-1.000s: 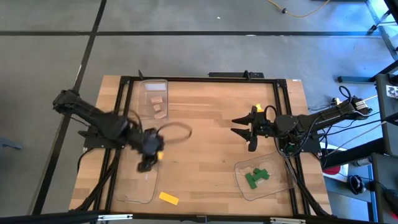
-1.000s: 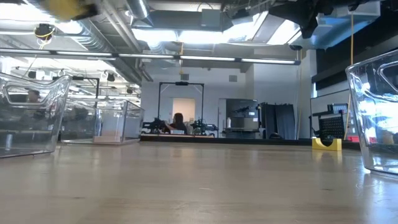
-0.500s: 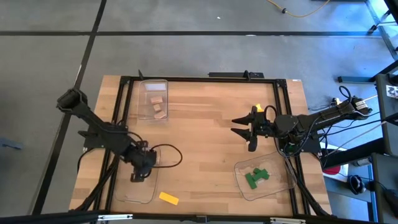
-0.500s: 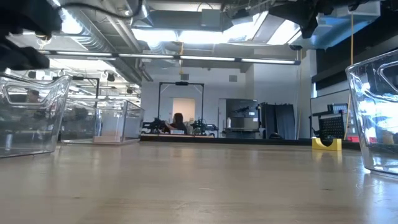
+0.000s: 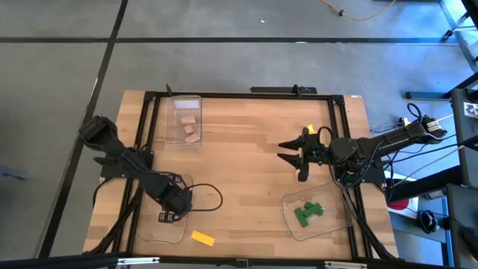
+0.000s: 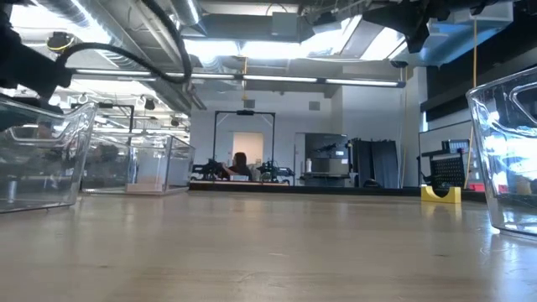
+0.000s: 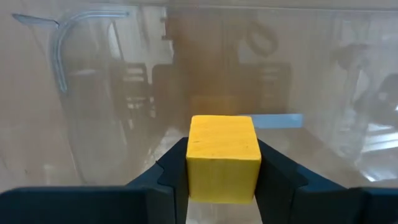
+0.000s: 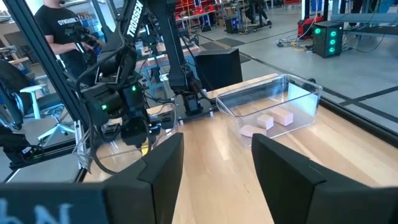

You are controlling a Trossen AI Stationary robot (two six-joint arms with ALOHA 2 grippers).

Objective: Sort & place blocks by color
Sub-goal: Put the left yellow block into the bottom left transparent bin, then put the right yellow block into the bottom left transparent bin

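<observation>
A yellow block [image 7: 222, 155] sits between the fingers of my left gripper [image 7: 222, 171], which points down over the near-left clear tray [image 5: 153, 230]. My left gripper [image 5: 170, 207] hides that block in the high view. A second yellow block [image 5: 202, 237] lies flat on the table beside that tray, and a third [image 6: 440, 193] rests on the table at the far right. Tan blocks [image 5: 190, 127] lie in the far-left tray [image 5: 184, 101], green blocks [image 5: 307, 213] in the near-right tray [image 5: 340, 220]. My right gripper [image 5: 290, 153] waits open and level at mid-right. My left gripper pinches the yellow block by two opposite side faces [image 7: 194, 171] between its two fingers [image 7: 171, 174]. The fingers come from above, pointing down. The block sticks out past the fingertips, square and level, above the tray's clear floor; whether it touches the floor does not show.
A black frame [image 5: 239, 95] runs around the tabletop. The bare wood in the table's middle [image 5: 246, 179] lies between the trays. A person [image 8: 59, 28] stands beyond the table's left side in the right wrist view.
My left gripper has come down and toward the table's near-left corner, carrying the yellow block from beside the near-left tray to over it. It has tipped until its fingers point straight down. My right arm has kept still.
</observation>
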